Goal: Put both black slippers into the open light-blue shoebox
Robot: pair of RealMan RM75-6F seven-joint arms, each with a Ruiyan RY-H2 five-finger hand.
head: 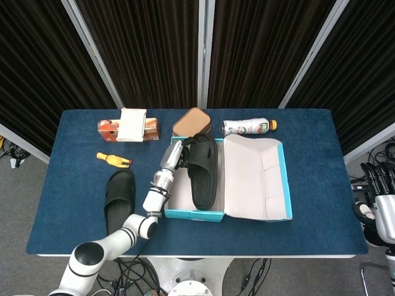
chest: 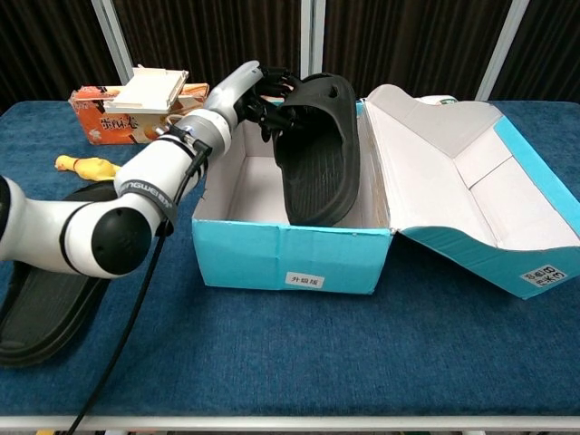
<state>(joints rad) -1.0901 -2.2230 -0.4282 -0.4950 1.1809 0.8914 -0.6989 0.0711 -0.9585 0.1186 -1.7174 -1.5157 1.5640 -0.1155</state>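
Head view, far left: your second black rubber slipper (head: 119, 200) lies flat on the blue cloth table (head: 308, 129), well apart from anything holding it and just left of the box; this half of the job is not yet done.
Left hand: your left hand (head: 179, 155) is closed on the upper strap end of the first black rubber slipper (head: 200, 171), as the chest view shows at the back wall of the box.
First slipper: it sits inside the open light-blue cardboard shoebox (head: 195, 214), tilted, its heel down toward the white floor and its strap end leaning up near the rear wall; you judge it placed but not released.
Box lid: the white-lined lid (head: 254, 179) is folded open to the right, leaving room beside the first slipper.
Right hand: your right hand (head: 378, 182) hangs off the table's right edge; you cannot tell how its fingers lie.
Left to do: let go, then fetch the other slipper.
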